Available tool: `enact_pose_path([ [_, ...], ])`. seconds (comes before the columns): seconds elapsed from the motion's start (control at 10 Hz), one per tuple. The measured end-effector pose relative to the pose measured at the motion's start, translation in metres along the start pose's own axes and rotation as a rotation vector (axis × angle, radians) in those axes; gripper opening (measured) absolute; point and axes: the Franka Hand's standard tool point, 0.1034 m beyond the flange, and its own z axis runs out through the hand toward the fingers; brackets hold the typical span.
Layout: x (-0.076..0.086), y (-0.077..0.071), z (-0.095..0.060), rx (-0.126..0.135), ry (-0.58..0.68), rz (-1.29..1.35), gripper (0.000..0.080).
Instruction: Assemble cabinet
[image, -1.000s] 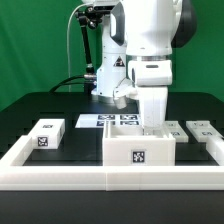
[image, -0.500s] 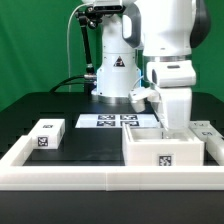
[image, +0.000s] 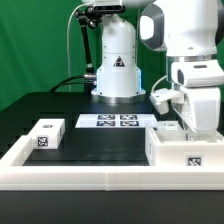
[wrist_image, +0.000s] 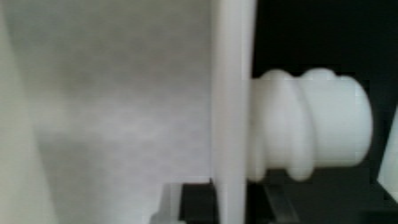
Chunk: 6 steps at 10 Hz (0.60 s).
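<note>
The cabinet's large white boxy shell (image: 186, 150), with a tag on its front, stands at the exterior view's right against the front rail. My gripper (image: 201, 127) reaches down into it from above, with its fingertips hidden behind the shell's wall. In the wrist view the gripper (wrist_image: 231, 204) is shut on the shell's thin white wall (wrist_image: 228, 90), with a dark finger on each side. A ribbed white knob (wrist_image: 313, 122) shows beside the wall. One small tagged drawer block (image: 45, 133) lies at the left. Another small block (image: 167, 125) peeks out behind the shell.
The marker board (image: 120, 121) lies flat at the table's middle back. A low white border rail (image: 80, 176) runs along the front and up the left side (image: 14, 152). The arm's base (image: 116, 70) stands behind the marker board.
The arm has moved to the exterior view's right, and the shell has slid with it along the front rail, from the middle to the right. The left drawer block has not moved.
</note>
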Motion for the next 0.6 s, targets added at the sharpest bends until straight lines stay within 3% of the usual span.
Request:
enact_pose_path([
  [0.3, -0.0007, -0.0010, 0.0005, 0.003, -0.002, 0.047, 0.0035],
  [0.6, -0.0011, -0.0009, 0.0005, 0.003, -0.002, 0.048, 0.0459],
])
